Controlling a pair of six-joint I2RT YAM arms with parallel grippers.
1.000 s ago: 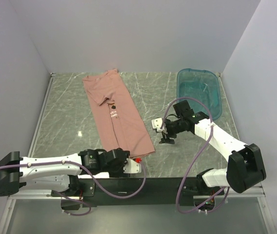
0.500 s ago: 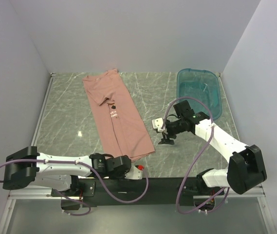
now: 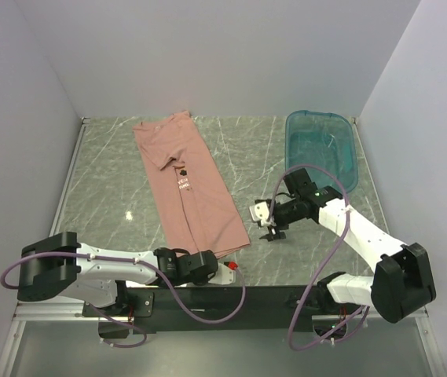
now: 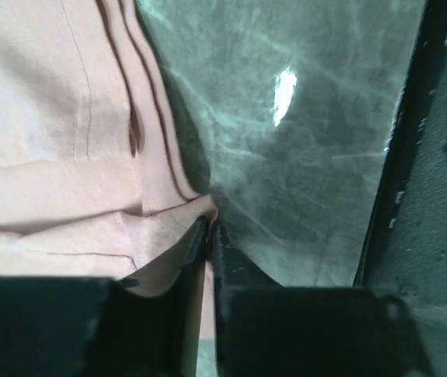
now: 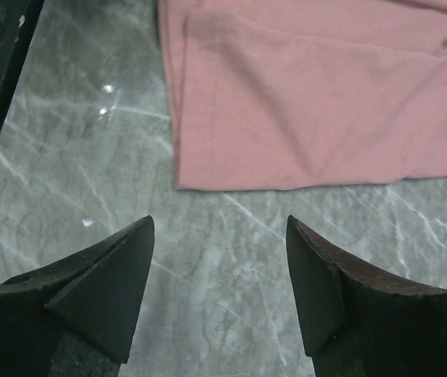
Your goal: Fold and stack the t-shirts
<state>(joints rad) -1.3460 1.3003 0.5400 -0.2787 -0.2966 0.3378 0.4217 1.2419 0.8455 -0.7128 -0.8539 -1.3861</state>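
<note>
A salmon-pink t-shirt (image 3: 192, 188), folded lengthwise into a long strip, lies on the marble table from the far left toward the near middle. My left gripper (image 3: 212, 260) sits low at the strip's near left corner. In the left wrist view its jaws (image 4: 209, 225) are pressed together with the hem corner of the t-shirt (image 4: 50, 118) pinched between them. My right gripper (image 3: 274, 228) hovers open over bare table just right of that near end. In the right wrist view its fingers (image 5: 219, 224) stand wide apart with nothing between them, and the t-shirt's edge (image 5: 309, 102) lies ahead.
A translucent teal tub (image 3: 320, 114) stands at the far right of the table. The black front rail (image 3: 270, 294) runs along the near edge, close to the left gripper, and shows as a dark strip (image 4: 412, 196) in the left wrist view.
My left gripper has dropped to the shirt's near corner and closed on the hem. My right gripper has shifted slightly toward the near edge, still open.
</note>
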